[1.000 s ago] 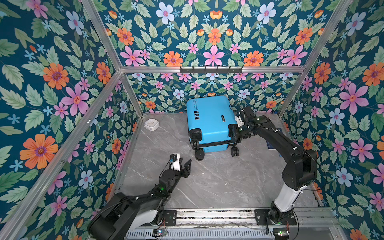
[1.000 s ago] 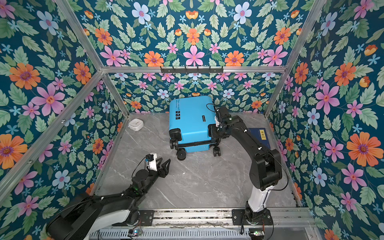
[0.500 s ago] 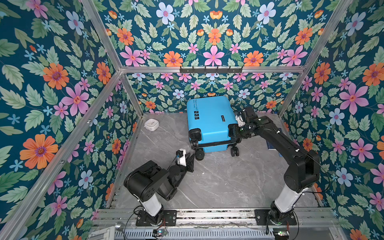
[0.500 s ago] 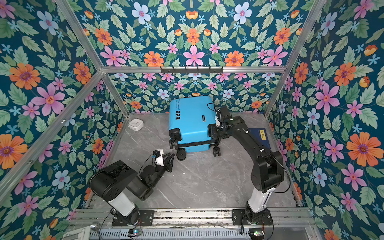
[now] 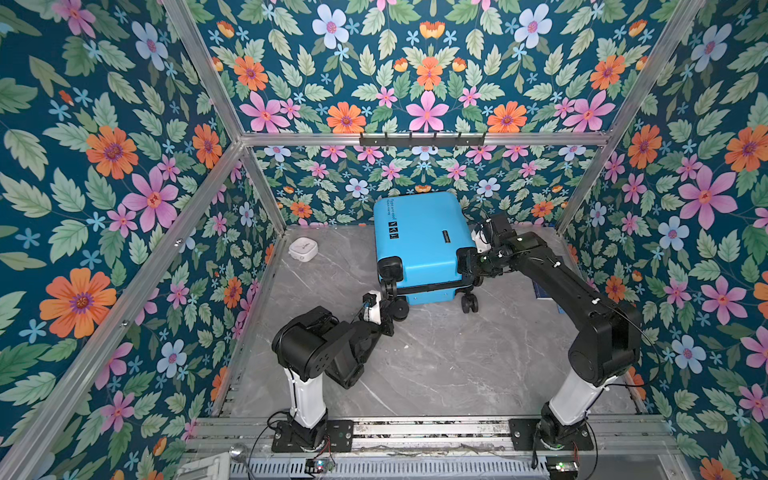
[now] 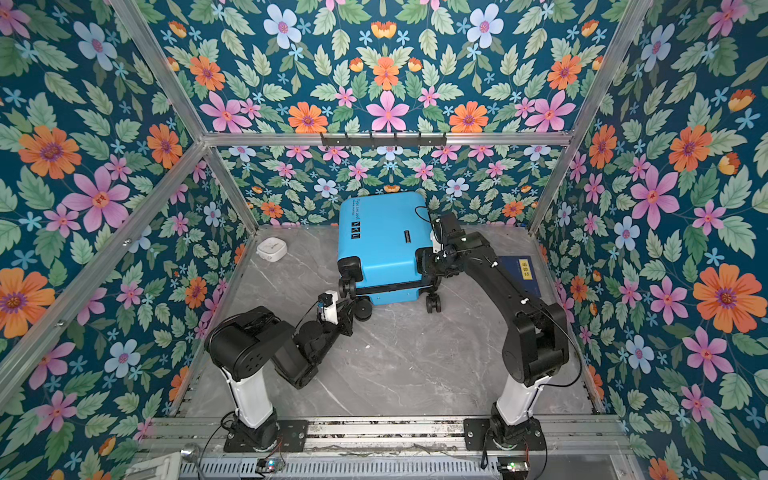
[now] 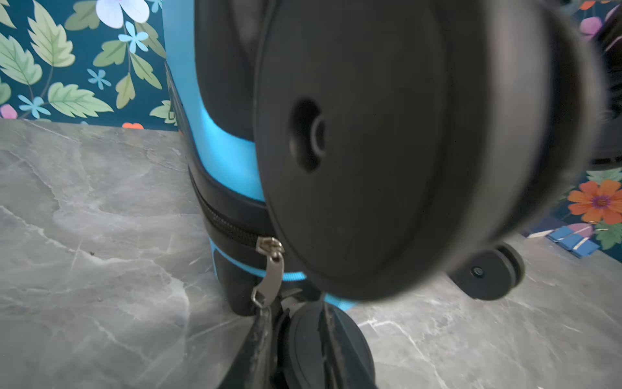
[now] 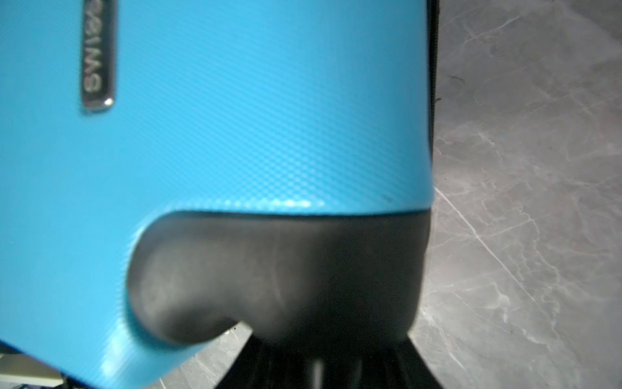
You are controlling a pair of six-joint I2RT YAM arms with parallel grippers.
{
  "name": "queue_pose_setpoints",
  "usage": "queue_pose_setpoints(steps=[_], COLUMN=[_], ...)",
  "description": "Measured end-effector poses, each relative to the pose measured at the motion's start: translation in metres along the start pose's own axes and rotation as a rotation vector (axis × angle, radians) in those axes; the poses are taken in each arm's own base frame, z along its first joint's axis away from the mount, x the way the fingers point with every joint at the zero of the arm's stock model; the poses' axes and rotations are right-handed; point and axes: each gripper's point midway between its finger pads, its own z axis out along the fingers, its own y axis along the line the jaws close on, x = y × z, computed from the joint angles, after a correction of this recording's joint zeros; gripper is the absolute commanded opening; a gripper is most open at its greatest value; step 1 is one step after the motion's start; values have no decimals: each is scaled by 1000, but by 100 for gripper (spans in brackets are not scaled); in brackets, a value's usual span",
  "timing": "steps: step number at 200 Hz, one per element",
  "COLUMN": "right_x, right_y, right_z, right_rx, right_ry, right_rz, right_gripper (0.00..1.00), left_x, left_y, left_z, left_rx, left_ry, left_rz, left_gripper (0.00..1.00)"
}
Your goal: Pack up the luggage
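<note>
Top views: the luggage (image 5: 419,245) is shown at the rear of the marble table (image 5: 436,365), its black wheel housing (image 8: 286,269) clamped by the right gripper (image 5: 477,266). A caster wheel (image 7: 309,350) is flanked by the left gripper (image 7: 298,325); whether it is clamped cannot be told.

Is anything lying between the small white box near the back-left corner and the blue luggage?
No. Between the white box and the luggage there is only bare grey tabletop. That stretch is in plain sight in both top views.
</note>
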Motion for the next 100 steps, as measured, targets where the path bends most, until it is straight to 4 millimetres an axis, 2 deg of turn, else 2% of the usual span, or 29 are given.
queue_pose_setpoints(steps=[55,100], right_x=[1,2], right_y=[0,0], right_z=[0,-6], right_rx=[-4,-5], right_ry=[5,3], right_rz=[1,2], right_gripper=[27,27], left_x=[6,-1], left_y=[8,10], left_z=[9,14], left_rx=[-52,-63], left_ry=[2,-19], left_rz=[31,68], left_gripper=[24,24])
